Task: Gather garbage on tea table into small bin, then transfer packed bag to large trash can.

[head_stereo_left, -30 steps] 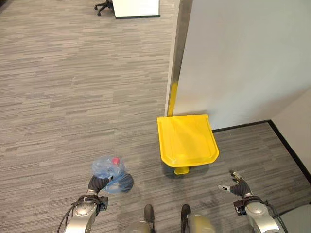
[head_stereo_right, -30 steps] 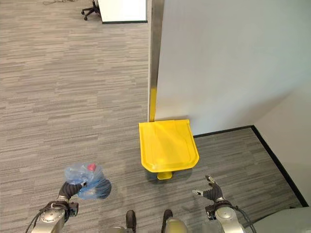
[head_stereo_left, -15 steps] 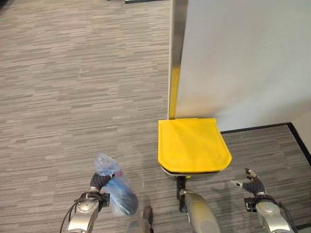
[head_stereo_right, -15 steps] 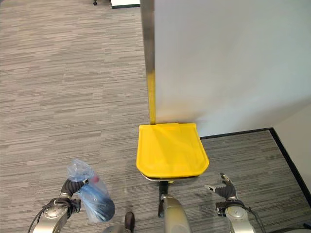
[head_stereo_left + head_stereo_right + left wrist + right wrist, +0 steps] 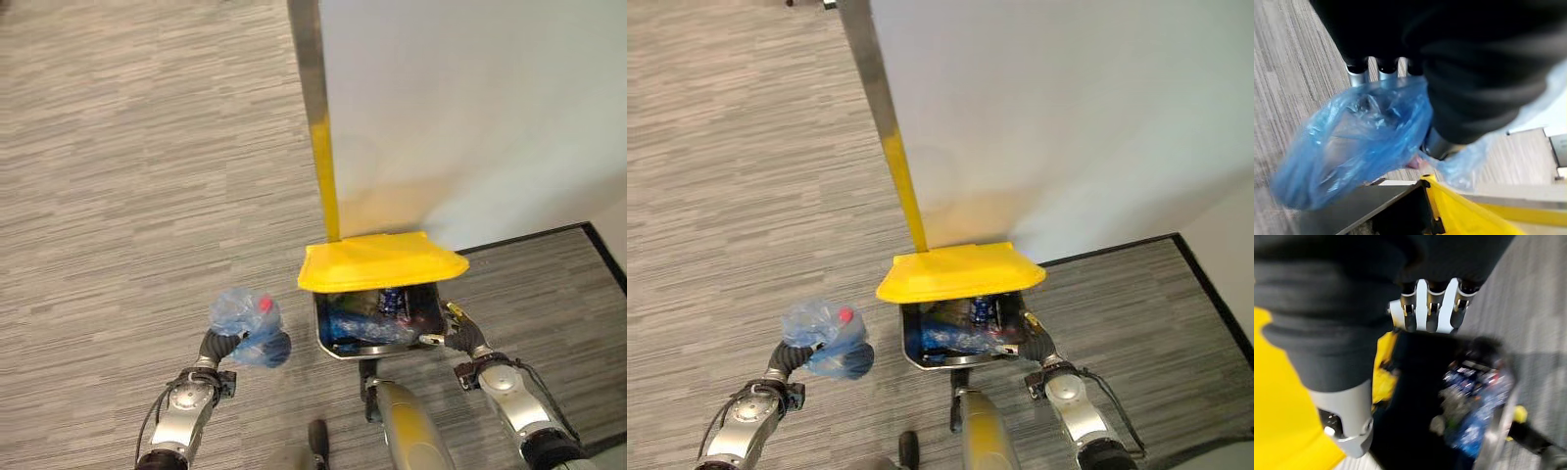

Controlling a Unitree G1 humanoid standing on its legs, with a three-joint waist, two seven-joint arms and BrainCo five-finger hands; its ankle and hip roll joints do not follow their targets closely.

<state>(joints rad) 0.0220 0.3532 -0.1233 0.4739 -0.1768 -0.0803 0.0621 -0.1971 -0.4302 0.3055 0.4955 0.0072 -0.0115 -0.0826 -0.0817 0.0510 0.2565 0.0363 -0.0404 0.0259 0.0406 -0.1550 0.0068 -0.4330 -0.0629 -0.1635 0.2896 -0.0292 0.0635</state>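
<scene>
Left robot hand (image 5: 217, 345) grasps the blue garbage bag (image 5: 245, 325), held above the carpet floor (image 5: 118, 196) just left of the yellow-lidded trash can (image 5: 380, 294). Lid raised. Right robot hand (image 5: 464, 335), fingers straight, at the can's right rim.

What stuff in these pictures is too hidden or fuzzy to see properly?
- Contents of the blue plastic bag: eye views show a red spot, otherwise too small; left wrist view is blurred.
- Rubbish inside the large bin: its raised yellow lid covers the back.
- Right hand fingers: too small, blurred.
</scene>
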